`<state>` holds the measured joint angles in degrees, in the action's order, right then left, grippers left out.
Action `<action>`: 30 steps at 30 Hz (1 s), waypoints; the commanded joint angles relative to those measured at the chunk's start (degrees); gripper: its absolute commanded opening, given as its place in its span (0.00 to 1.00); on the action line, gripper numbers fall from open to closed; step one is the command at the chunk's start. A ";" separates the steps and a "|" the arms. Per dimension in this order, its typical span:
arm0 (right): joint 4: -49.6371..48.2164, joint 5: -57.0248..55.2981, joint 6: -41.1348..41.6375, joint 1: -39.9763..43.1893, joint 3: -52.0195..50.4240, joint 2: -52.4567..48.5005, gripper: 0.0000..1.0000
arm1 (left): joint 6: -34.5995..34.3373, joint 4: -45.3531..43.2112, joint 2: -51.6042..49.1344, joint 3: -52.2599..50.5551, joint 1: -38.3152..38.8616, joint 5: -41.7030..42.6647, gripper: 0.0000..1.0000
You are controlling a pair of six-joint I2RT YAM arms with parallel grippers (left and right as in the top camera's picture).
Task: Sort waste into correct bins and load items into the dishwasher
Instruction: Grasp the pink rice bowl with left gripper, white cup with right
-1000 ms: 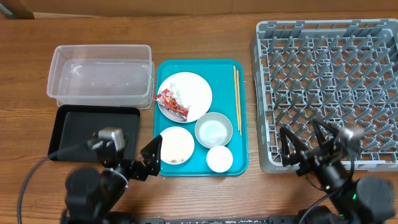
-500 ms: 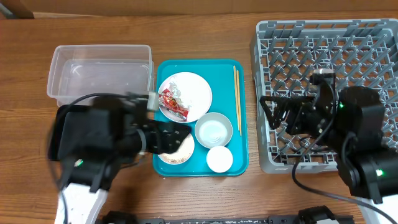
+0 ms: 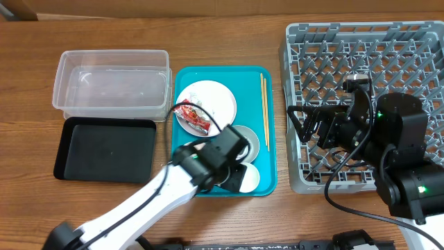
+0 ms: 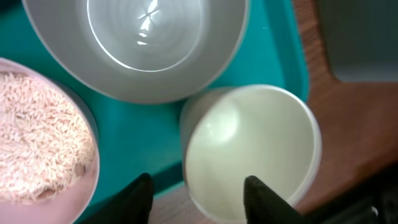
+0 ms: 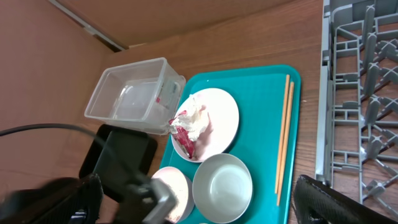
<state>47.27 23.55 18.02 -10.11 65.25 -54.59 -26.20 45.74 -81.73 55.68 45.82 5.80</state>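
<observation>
My left gripper (image 4: 200, 202) hangs open over the small white cup (image 4: 249, 146) at the teal tray's front edge. One finger is inside the cup and the other outside its left wall, with a gap to the rim. Beside the cup are the empty bowl (image 4: 161, 43) and the small plate of rice grains (image 4: 37, 149). The large plate (image 3: 211, 103) carries the red wrapper (image 3: 193, 117) and the white tissue (image 5: 194, 117). The chopsticks (image 3: 264, 111) lie along the tray's right side. My right gripper (image 3: 305, 125) is open and empty above the left edge of the grey dish rack (image 3: 368, 76).
The clear tub (image 3: 111, 90) and the black tray (image 3: 104, 149) sit left of the teal tray (image 3: 251, 87). My left arm (image 3: 159, 198) crosses the table's front diagonally and covers most of the rice plate from above. Bare wood lies between the teal tray and the rack.
My left arm swung right from over the black tray to the cup, and its jaws narrowed around the cup's rim. The right gripper moved from the front to the rack's left edge and stayed there.
</observation>
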 commanded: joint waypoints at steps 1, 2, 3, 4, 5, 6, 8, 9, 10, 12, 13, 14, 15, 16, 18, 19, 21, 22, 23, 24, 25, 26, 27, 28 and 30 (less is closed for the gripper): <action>-0.20 0.33 0.24 0.39 1.90 0.50 1.00 | -2.80 -1.49 -3.69 0.74 0.33 -3.21 0.28; -0.20 0.33 0.24 0.39 1.90 0.50 1.00 | -2.78 -1.99 -4.04 0.74 0.24 -2.27 0.22; -0.20 0.33 0.24 0.39 1.90 0.50 1.00 | -2.75 -2.34 -4.02 0.76 0.09 -1.38 0.16; -0.20 0.33 0.24 0.39 1.90 0.50 1.00 | -2.75 -2.19 -3.87 1.01 -0.15 -0.76 0.07; -0.20 0.33 0.24 0.39 1.90 0.50 1.00 | -2.75 -1.25 -3.58 1.57 -0.48 -0.15 0.04; -0.22 0.33 0.24 0.39 1.90 0.50 1.00 | -2.75 0.33 -3.26 2.56 -0.85 0.28 0.04; -0.22 0.33 0.24 0.39 1.90 0.50 1.00 | -2.73 4.59 -2.25 5.51 -2.08 1.86 0.04; -0.22 0.33 0.24 0.39 1.90 0.50 1.00 | -2.73 7.32 -1.53 7.48 -3.06 2.69 0.04; -0.22 0.33 0.24 0.39 1.90 0.50 1.00 | -2.47 10.32 -0.61 9.73 -4.35 3.30 0.04; -0.22 0.35 0.26 0.39 1.90 0.50 1.00 | -2.08 15.58 1.36 13.99 -7.28 3.69 0.04; -0.20 0.59 0.24 0.39 1.90 0.50 1.00 | -0.39 19.17 3.82 18.21 -11.76 6.12 0.04; -0.20 0.76 0.26 0.37 1.90 0.50 1.00 | 1.03 19.65 4.92 19.56 -14.08 8.31 0.04; -0.20 1.31 0.24 0.37 1.90 0.50 1.00 | 2.67 19.58 6.14 20.83 -17.20 11.98 0.04; -0.22 2.25 0.24 0.37 1.90 0.50 0.97 | 3.65 19.10 7.21 21.66 -20.44 16.20 0.04; -0.39 5.16 0.07 0.37 1.90 0.48 0.93 | 6.80 16.81 8.94 22.16 -29.05 30.91 0.04; -0.44 6.64 -0.66 0.37 1.90 0.44 0.93 | 8.66 15.96 9.09 22.16 -32.26 37.70 0.04; -0.61 12.11 -4.55 0.37 1.90 0.44 0.93 | 15.04 14.84 8.81 22.16 -38.53 54.05 0.04; -0.94 15.50 -6.56 0.37 1.88 0.39 0.93 | 17.55 14.84 8.52 22.16 -40.74 60.17 0.04; -1.64 18.73 -7.63 0.26 1.88 0.26 0.93 | 20.00 14.99 8.00 22.16 -43.04 66.99 0.04; -2.29 20.63 -7.85 0.07 1.88 0.15 0.93 | 21.51 15.30 7.65 22.16 -44.15 70.64 0.04; -3.67 23.15 -7.82 -0.48 1.88 -0.11 0.93 | 22.97 15.58 7.19 22.16 -45.09 74.88 0.04; -5.07 24.83 -7.80 -1.20 1.88 -0.44 0.93 | 23.85 15.72 6.73 22.14 -45.51 78.18 0.04; -6.88 26.34 -7.78 -2.29 1.88 -0.96 0.93 | 24.65 15.72 6.25 22.16 -45.44 81.00 0.04; -8.74 27.45 -7.76 -3.56 1.88 -1.51 0.93 | 24.81 15.72 5.90 22.14 -45.09 82.29 0.04; -12.11 28.22 -7.54 -6.34 1.88 -2.71 0.93 | 24.81 15.74 5.44 22.14 -44.19 82.31 0.04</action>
<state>38.50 44.53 11.90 -12.67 65.36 -55.59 -6.76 61.34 -75.44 77.45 0.67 73.19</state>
